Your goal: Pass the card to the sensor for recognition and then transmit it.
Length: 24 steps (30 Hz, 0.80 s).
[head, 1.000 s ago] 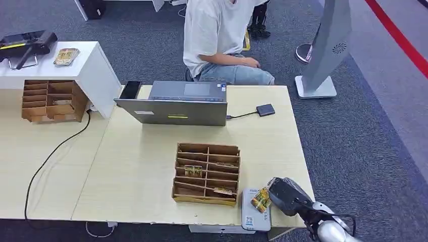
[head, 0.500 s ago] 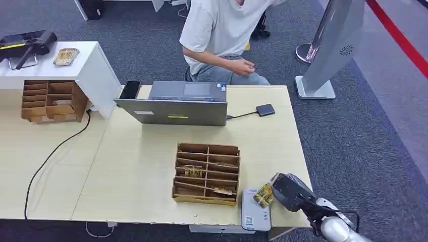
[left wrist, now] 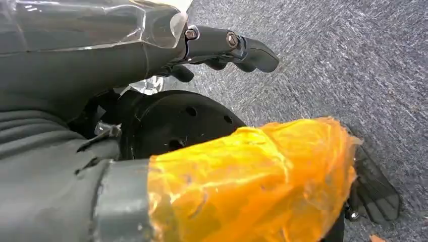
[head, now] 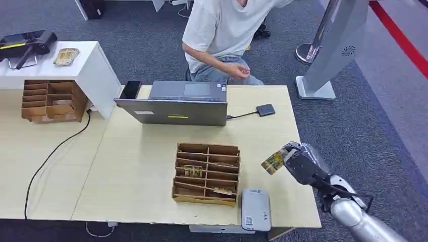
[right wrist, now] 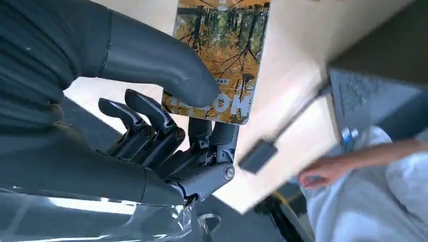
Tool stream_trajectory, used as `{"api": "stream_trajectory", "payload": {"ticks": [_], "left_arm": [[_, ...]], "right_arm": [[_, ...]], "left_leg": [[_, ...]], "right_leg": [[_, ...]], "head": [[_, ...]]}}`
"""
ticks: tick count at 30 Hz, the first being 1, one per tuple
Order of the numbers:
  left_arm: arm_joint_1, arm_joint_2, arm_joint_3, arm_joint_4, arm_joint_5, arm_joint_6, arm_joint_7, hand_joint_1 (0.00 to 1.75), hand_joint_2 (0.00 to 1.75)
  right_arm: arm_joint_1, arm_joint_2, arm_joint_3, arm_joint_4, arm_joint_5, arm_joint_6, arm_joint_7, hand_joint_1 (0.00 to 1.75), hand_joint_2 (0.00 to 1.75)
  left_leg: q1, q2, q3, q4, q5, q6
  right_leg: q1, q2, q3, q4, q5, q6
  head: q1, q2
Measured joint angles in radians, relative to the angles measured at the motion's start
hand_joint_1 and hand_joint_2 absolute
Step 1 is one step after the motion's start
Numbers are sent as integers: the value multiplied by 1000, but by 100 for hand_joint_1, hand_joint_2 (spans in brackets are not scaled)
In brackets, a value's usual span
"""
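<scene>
Your right hand (head: pixel 299 162) has the card (head: pixel 272 162) pinched between thumb and fingers, up off the table (head: pixel 136 171) and hanging above its right side, well clear of the white sensor (head: pixel 255 209) that sits at the near edge just beside the cardboard organizer (head: pixel 207 173). From the wrist you can see the thumb (right wrist: pixel 166 68) pressed flat on the card's autumn-forest print, with the darker fingers (right wrist: pixel 151 123) curled underneath. Whether the scan registered you can't read from here; going by where the card now sits, lifted and off to the side of the sensor, I'd judge the recognition step is behind you and the handover is what's left. The person (head: pixel 222 30) in the white shirt sits across the table with a hand (head: pixel 238 70) out in front of them, so that looks like your target, and it's a long reach over the desk.

Your left hand (left wrist: pixel 222 48) hangs down over the carpet, fingers loosely apart, nothing in it.

The surface is pale wood. A grey laptop (head: pixel 174 103) sits at the far edge with a cable running to a small dark adapter (head: pixel 265 109). A second organizer (head: pixel 49 100) sits far left beside a white cabinet (head: pixel 96 70). Grey carpet all round, a red floor stripe (head: pixel 398 35) and a grey standing panel (head: pixel 333 45) far right
</scene>
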Motion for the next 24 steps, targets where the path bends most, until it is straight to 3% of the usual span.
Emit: {"api": "stream_trajectory", "payload": {"ticks": [6, 14, 24], "left_arm": [[0, -2, 0, 2, 0, 0, -13, 0, 0], [0, -2, 0, 2, 0, 0, -21, 0, 0], [-1, -1, 0, 2, 0, 0, -23, 0, 0]], "right_arm": [[-31, 67, -16, 0, 123, -147, -17, 175, 175], [-53, 161, -49, 22, 248, -282, -32, 175, 175], [-54, 251, -96, 66, 387, -385, -16, 175, 175]], "left_leg": [[0, 0, 1, 0, 0, 0], [0, 0, 1, 0, 0, 0], [0, 0, 1, 0, 0, 0]], "right_leg": [[0, 0, 0, 0, 0, 0], [0, 0, 0, 0, 0, 0], [0, 0, 0, 0, 0, 0]], "head": [[0, 0], [0, 0], [0, 0]]}}
